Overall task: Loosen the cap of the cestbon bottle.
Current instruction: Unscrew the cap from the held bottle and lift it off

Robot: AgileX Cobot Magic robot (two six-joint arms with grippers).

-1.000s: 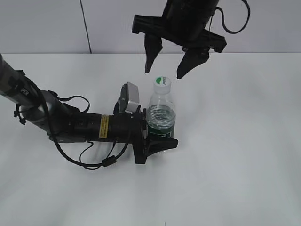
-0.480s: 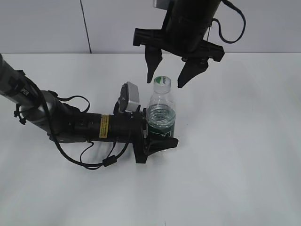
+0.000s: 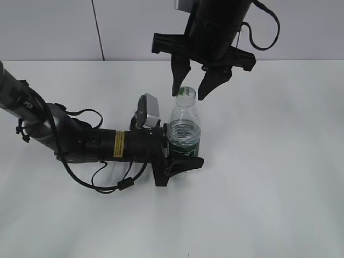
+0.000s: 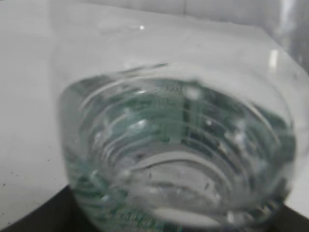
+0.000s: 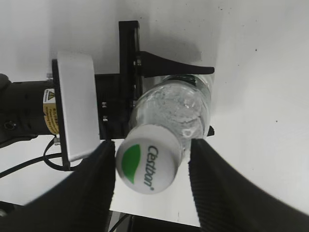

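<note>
a robot test room
a plain white table (image 3: 279,177) and a bare white wall (image 3: 48,29), with black robot arms.

Black arms, yellow warning label (image 3: 119,143), looped black cables, tapered fingers (image 5: 212,188)

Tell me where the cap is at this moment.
In the exterior view the cap sits atop the bottle near the table's middle, between the open fingers of the right tool, while the left tool grips the bottle's lower half.

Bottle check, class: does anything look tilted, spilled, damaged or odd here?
Nothing stands out. The clear ribbed plastic water bottle stands upright, clamped by the left gripper; its white screw cap sits on, between the open right gripper's fingers. No spill shows.
</note>
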